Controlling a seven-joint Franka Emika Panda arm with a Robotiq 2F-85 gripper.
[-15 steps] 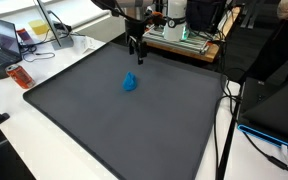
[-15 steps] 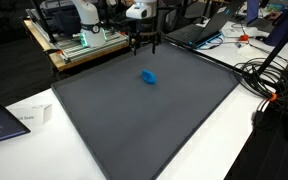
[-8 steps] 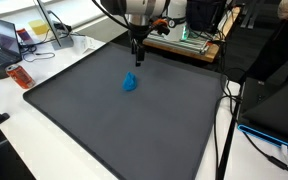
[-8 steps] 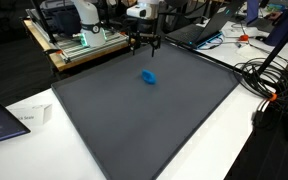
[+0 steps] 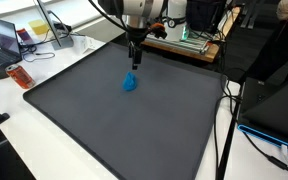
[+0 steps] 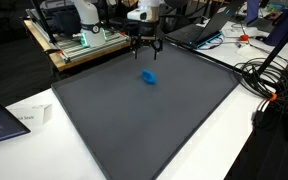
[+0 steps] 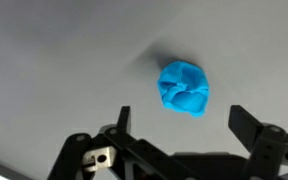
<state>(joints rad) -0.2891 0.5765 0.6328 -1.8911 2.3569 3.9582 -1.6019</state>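
Ideally, the gripper (image 5: pixel 134 62) should shift until the blue crumpled lump (image 5: pixel 130 84) sits squarely between its fingers, then go straight down. The lump lies on the dark mat (image 5: pixel 104 130), toward the edge nearest the arm. The claw hangs above it, vertical, released and empty.
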